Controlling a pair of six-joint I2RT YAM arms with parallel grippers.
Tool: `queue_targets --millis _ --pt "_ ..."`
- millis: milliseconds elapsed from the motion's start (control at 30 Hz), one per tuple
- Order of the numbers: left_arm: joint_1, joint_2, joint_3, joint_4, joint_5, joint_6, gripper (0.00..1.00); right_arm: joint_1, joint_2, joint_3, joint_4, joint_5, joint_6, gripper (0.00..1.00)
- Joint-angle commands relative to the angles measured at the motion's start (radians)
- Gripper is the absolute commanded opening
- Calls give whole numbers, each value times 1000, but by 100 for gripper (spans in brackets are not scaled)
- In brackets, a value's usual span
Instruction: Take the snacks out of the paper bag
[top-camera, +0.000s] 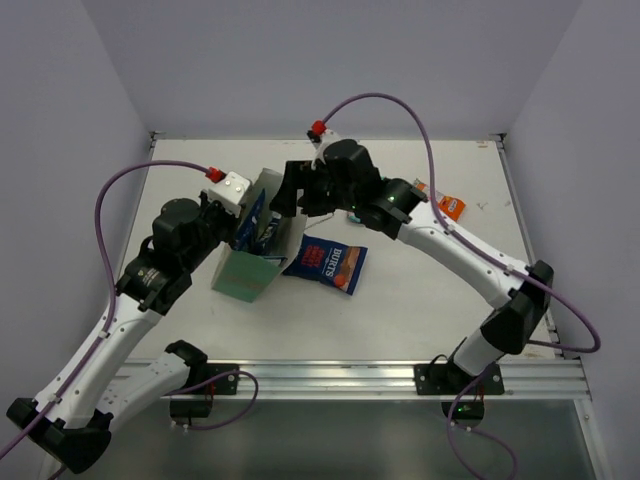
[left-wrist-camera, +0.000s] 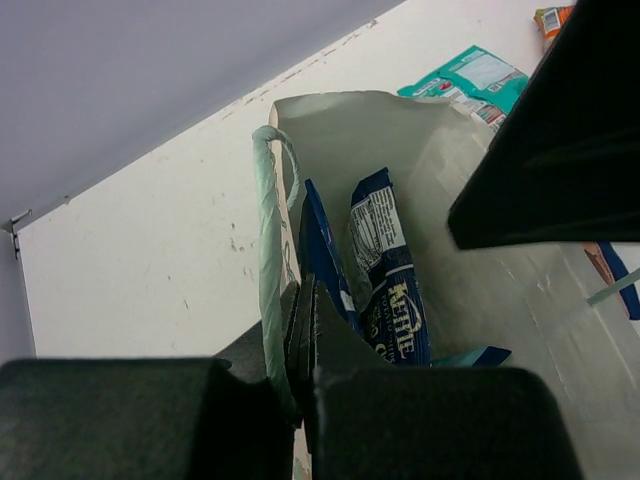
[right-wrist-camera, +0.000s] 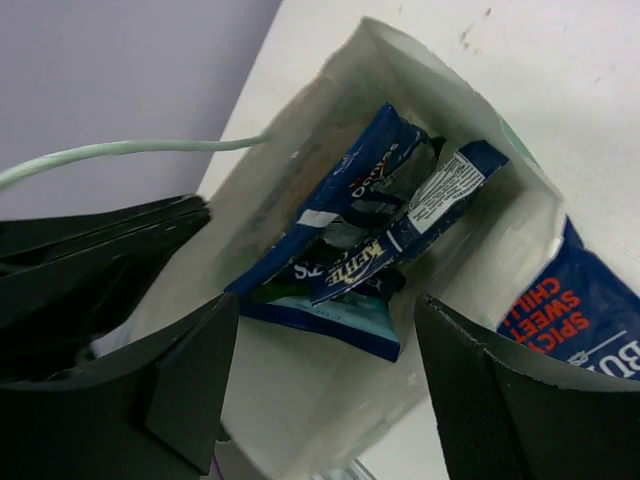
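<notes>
The paper bag (top-camera: 240, 275) stands mouth-up at centre-left. My left gripper (top-camera: 243, 226) is shut on its left wall just below the rim (left-wrist-camera: 300, 325), beside the string handle (left-wrist-camera: 267, 230). My right gripper (top-camera: 284, 203) is open above the bag's mouth (right-wrist-camera: 328, 305), touching nothing. Inside the bag (right-wrist-camera: 300, 400) lie three blue packets: a Kettle one (right-wrist-camera: 400, 240), a Doritos one (right-wrist-camera: 340, 195) and one beneath them (right-wrist-camera: 345, 318). A blue packet with a red label (top-camera: 325, 262) lies on the table right of the bag. A teal-green packet (left-wrist-camera: 470, 80) and an orange packet (top-camera: 450, 207) lie farther off.
The right arm (top-camera: 440, 235) stretches across the table from the near right. Its finger fills the upper right of the left wrist view (left-wrist-camera: 560, 130). Grey walls enclose the table at the back and sides. A metal rail (top-camera: 380, 375) runs along the near edge.
</notes>
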Motion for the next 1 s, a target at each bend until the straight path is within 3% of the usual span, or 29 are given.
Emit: queue_targets --millis 0,433,700,800,900,933,967 --pt "7 -9 35 52 25 12 0 10 66 53 34 -65 58 73" --pt "7 -3 28 69 28 24 0 17 222 -14 28 -26 107 72" --pt "7 -11 29 58 17 27 0 15 312 17 37 17 126 65" --pt "7 -17 25 55 9 26 0 15 331 14 47 20 127 56" --pt "9 -21 20 51 -1 26 0 15 319 7 72 14 115 27" --pt "7 -21 18 48 -7 26 0 15 306 4 81 15 107 14" --pt "7 -23 15 45 -10 30 0 15 294 4 98 12 100 8"
